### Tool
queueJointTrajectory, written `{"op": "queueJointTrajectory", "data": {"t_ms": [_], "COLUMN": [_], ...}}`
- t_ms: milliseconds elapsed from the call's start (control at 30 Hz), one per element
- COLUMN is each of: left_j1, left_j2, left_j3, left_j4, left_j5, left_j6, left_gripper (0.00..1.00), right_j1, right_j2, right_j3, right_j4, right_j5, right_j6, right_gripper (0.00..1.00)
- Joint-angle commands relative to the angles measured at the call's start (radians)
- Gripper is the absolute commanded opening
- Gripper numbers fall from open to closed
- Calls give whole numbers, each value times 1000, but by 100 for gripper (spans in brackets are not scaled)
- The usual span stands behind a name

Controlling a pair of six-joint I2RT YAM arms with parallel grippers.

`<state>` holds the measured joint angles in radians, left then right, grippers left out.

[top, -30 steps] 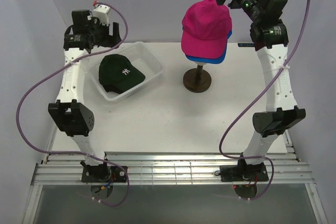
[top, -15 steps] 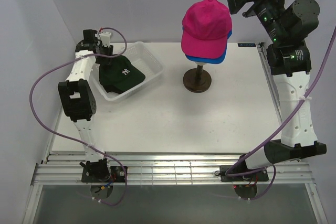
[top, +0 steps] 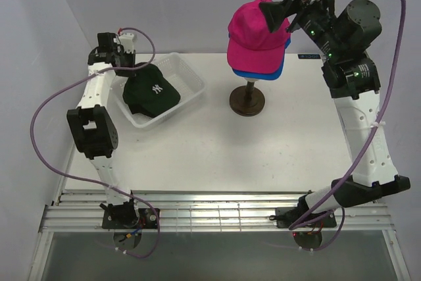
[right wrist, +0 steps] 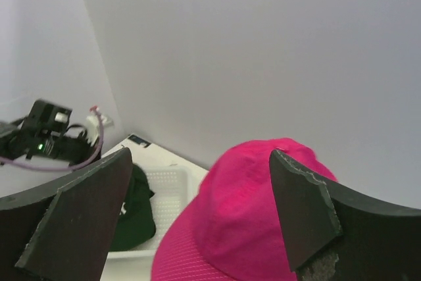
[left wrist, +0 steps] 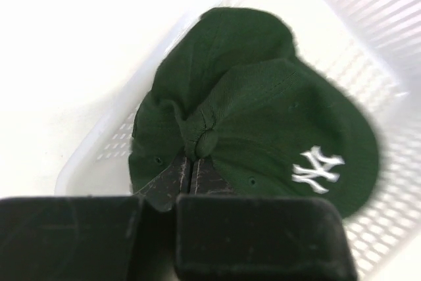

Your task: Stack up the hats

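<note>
We count three caps in all: one magenta pink cap (top: 258,27), one blue cap (top: 262,74) showing only as a rim beneath the pink one, and one dark green cap (top: 150,91) bearing a single white NY logo (left wrist: 317,168). We find one white mesh basket (top: 191,74) and one dark round stand (top: 247,100). There is one white table (top: 217,149). We count two arms, the left arm (top: 92,106) and the right arm (top: 362,129), with one two-fingered gripper apiece: left gripper (left wrist: 191,176), right gripper (right wrist: 200,162). Two purple cables (top: 39,129) loop alongside, one per arm.
</note>
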<state>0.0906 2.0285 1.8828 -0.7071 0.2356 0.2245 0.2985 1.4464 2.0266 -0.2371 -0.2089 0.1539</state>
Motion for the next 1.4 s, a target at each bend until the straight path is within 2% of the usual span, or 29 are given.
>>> {"op": "queueJointTrajectory", "data": {"t_ms": [0,167,233,267,300,333,400,433,533,600,700,800,833,867,900,967,1100,1367], "left_j1": [3,3,3,3,1,3,3,3,3,3,4,3,3,3,4,5,5,5], "left_j2": [-197,-318,-341,-362,-372,-378,-399,-407,-412,-413,-438,-459,-473,-481,-485,-501,-514,-533], "left_j3": [98,131,159,171,197,212,245,275,356,393,417,406,400,391,378,374,384,345], "left_j4": [24,46,46,44,41,32,21,12,-26,-40,-43,-48,-46,-43,-43,-42,-42,-22], "left_j5": [111,189,206,212,218,229,243,264,338,378,441,520,542,560,585,611,656,740], "left_j6": [-91,-178,-204,-212,-215,-215,-260,-272,-332,-376,-415,-435,-438,-442,-453,-455,-467,-520], "left_gripper": [0,0,0,0,0,0,0,0,0,0,0,0,0,0,0,0,0,0], "right_j1": [95,333,449,491,536,620,698,775,879,919,938,939,939,936,930,918,867,789], "right_j2": [-29,-118,-177,-198,-219,-250,-271,-285,-278,-247,-155,-35,35,70,109,187,244,331], "right_j3": [41,-130,-280,-333,-441,-491,-586,-692,-903,-977,-1051,-1095,-1095,-1088,-1051,-1022,-1037,-945], "right_j4": [-30,37,97,135,232,292,461,523,764,869,1065,1357,1442,1583,1636,1706,1754,1780], "right_j5": [-38,2,54,74,135,164,279,314,420,489,580,617,623,629,646,637,550,438], "right_j6": [-195,-513,-617,-720,-770,-815,-930,-980,-1178,-1311,-1434,-1667,-1803,-1864,-1913,-2029,-2122,-2168], "right_gripper": [89,89,89,90,90,90,93,94,94,90,90,90,91,91,91,90,90,91]}}
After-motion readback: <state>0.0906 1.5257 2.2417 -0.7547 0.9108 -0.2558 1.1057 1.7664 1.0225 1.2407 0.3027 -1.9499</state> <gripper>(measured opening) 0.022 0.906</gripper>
